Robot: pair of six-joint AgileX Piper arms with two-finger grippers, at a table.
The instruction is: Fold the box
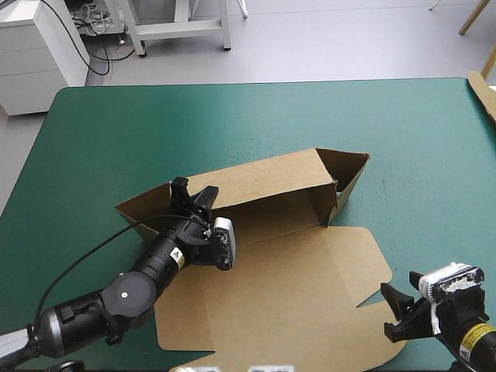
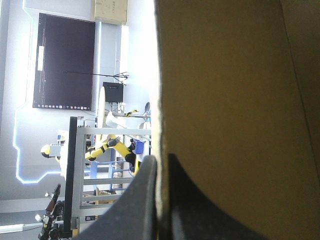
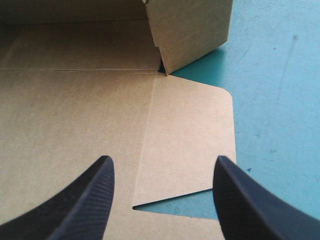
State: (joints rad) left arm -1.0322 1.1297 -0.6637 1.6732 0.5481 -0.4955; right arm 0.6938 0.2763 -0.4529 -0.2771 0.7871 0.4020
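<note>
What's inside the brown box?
Only bare brown board shows inside the box. The left claw, shut on a wall, and its arm cover the left end, so what lies there cannot be seen.

Brown board, teal-green cover, black fingers

The box (image 1: 294,287) is plain brown all over, with no print. Its flat lid is a light tan, the insides of its raised walls a darker shade, and faint fine lines run through the board. The board's cut edge between the fingers of the left gripper (image 2: 161,158) is pale cream; those fingers are plain black. The right gripper (image 3: 164,161) has black fingers (image 3: 92,195) with fine close ribbing on their faces. Around the box the table's cover (image 1: 155,124) is an even teal-green, with a few small dark specks to the box's right. Farther right, a strip of board (image 1: 483,94) is the same brown.
</note>
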